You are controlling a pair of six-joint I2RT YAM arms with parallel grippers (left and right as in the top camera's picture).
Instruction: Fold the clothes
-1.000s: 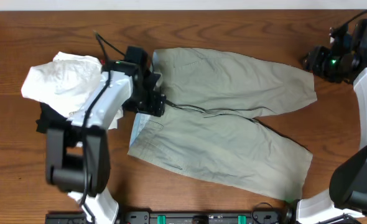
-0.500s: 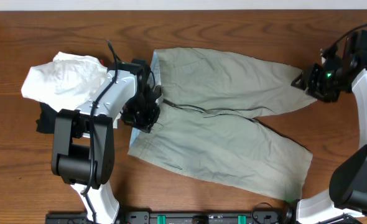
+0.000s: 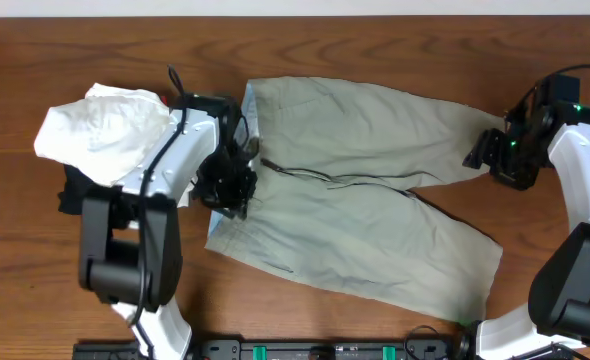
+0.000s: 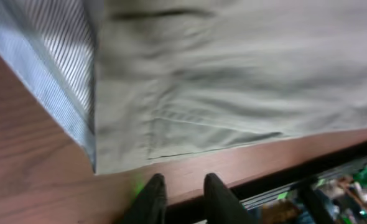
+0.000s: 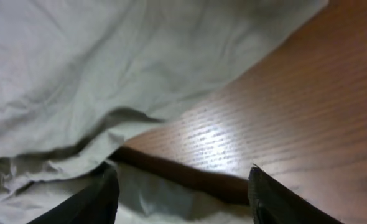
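Note:
The clothes, khaki shorts (image 3: pixel 375 215), lie spread flat with the waist at the left and both legs running right. My left gripper (image 3: pixel 237 190) hovers over the waist by the fly. In the left wrist view the shorts (image 4: pixel 233 74) and their pale blue striped waistband (image 4: pixel 59 68) fill the top; my left gripper (image 4: pixel 183 186) stands narrowly open over bare wood, holding nothing. My right gripper (image 3: pixel 483 156) is at the hem of the far leg. Seen from the right wrist, it (image 5: pixel 183 190) is wide open with the hem of the shorts (image 5: pixel 109 62) lying under it.
A pile of white garments (image 3: pixel 100 135) with black cloth (image 3: pixel 70 190) under it sits left of the shorts, touching my left arm. The wooden table (image 3: pixel 375 40) shows bare wood behind and right of the shorts. Its front edge (image 4: pixel 333 158) runs close below the waist.
My left gripper moved a short way down above the waistband, near the fly. My right arm came in from the far right edge, leftward and down, to the far leg's hem.

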